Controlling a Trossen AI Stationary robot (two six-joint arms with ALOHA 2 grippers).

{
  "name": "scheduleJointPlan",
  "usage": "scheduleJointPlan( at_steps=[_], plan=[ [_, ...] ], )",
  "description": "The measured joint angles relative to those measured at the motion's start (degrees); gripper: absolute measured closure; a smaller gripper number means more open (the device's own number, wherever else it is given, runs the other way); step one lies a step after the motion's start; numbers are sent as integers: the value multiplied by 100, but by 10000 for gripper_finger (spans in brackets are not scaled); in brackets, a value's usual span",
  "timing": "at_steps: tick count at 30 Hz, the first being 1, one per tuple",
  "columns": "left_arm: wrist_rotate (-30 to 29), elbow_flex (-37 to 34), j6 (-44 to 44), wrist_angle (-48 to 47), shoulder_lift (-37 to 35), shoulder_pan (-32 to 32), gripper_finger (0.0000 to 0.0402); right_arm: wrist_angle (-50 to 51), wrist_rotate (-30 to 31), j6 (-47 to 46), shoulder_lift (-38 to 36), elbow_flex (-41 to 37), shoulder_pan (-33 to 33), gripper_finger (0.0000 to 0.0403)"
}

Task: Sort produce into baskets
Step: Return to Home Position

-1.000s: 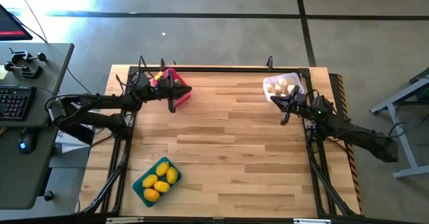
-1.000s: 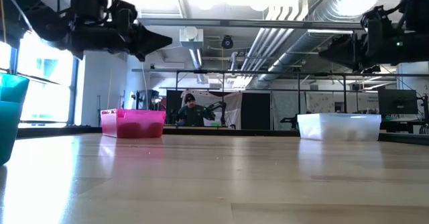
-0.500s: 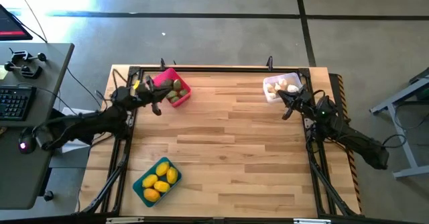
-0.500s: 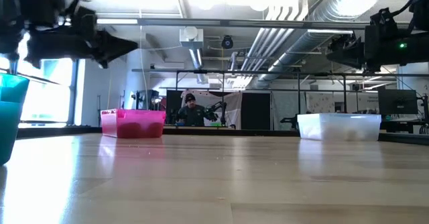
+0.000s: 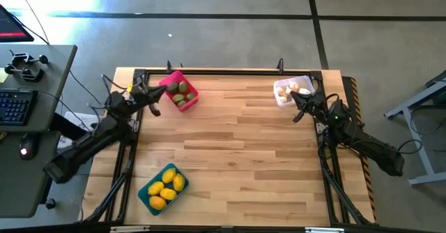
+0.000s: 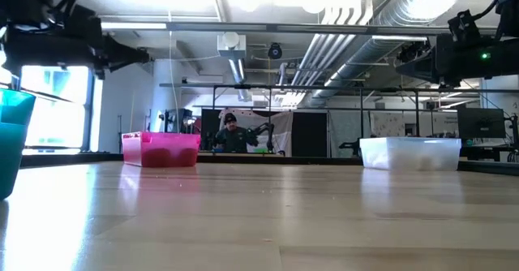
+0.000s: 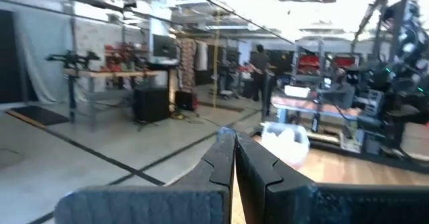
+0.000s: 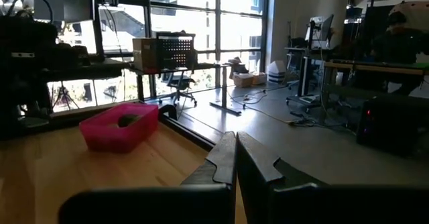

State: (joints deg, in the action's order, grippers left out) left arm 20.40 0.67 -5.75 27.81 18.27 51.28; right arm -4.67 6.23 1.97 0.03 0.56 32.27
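Three baskets stand on the wooden table. The pink basket point(image 5: 179, 91) at the far left holds green produce point(image 5: 183, 92). The whitish basket point(image 5: 293, 90) at the far right holds white bulbs point(image 5: 293, 88). The teal basket point(image 5: 162, 188) at the near left holds yellow-orange ovals point(image 5: 166, 185). My left gripper point(image 5: 156, 110) is shut and empty, raised above the table's left rim, just left of the pink basket. My right gripper point(image 5: 297, 116) is shut and empty, raised just nearer than the whitish basket. Both show shut in their wrist views point(image 7: 234, 147) point(image 8: 236, 150).
A black frame point(image 5: 230, 71) runs along the table's edges. A desk with a keyboard point(image 5: 14, 107) stands left of the table. In the low view a person point(image 6: 231, 133) sits far behind the table. Bare wood point(image 5: 237, 149) lies between the baskets.
My left gripper has drawn back from over the pink basket toward the table's left edge, staying shut and empty. The pink basket and its green produce, covered by the arm before, now show fully.
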Motion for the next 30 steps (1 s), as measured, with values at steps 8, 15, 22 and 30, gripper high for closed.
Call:
scheduleJointPlan(
  at_steps=[8, 15, 22, 30],
  plan=[
    [-191, 15, -235, -1988, -1798, 418, 401, -4, 131, -47, 1, -1, 0, 403],
    [-380, -2, 53, -2184, -1808, 422, 401, -28, -204, -179, 0, -2, 7, 403],
    [740, 7, -480, -1701, -1810, 352, 401, 171, -630, -201, 4, -2, 7, 403],
    [889, 2, -70, -2143, -1808, -322, 401, 394, -805, -194, 35, 1, 4, 403]
  ],
)
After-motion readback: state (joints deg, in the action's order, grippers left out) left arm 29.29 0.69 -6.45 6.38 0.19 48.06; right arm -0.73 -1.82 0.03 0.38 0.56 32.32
